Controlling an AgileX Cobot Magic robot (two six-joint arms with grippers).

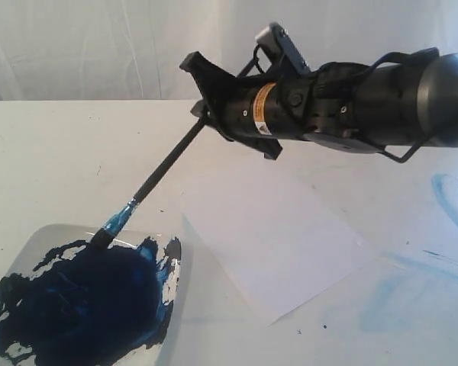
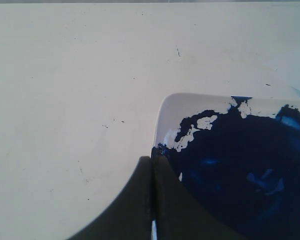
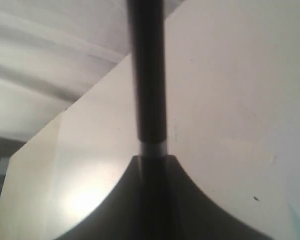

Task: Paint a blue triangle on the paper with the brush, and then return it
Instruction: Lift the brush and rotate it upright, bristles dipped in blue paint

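Observation:
My right gripper [image 1: 202, 105] is shut on the upper end of the brush [image 1: 164, 169], a long black handle slanting down to the left. Its blue-stained tip [image 1: 107, 231] touches the far edge of the dark blue paint in the white tray [image 1: 38, 248]. In the right wrist view the handle [image 3: 147, 75] runs straight out from the closed gripper [image 3: 154, 160]. The paper [image 1: 275, 236] lies plain white to the right of the tray; no blue triangle shows on it. My left gripper [image 2: 152, 160] is shut and empty over the tray's rim [image 2: 165, 115]; the exterior view does not show it.
Pale blue smears of old paint [image 1: 450, 194] mark the tabletop at the right, with a fainter patch [image 1: 397, 301] near the front. A white curtain hangs behind the table. The right arm stretches across from the right, above the paper.

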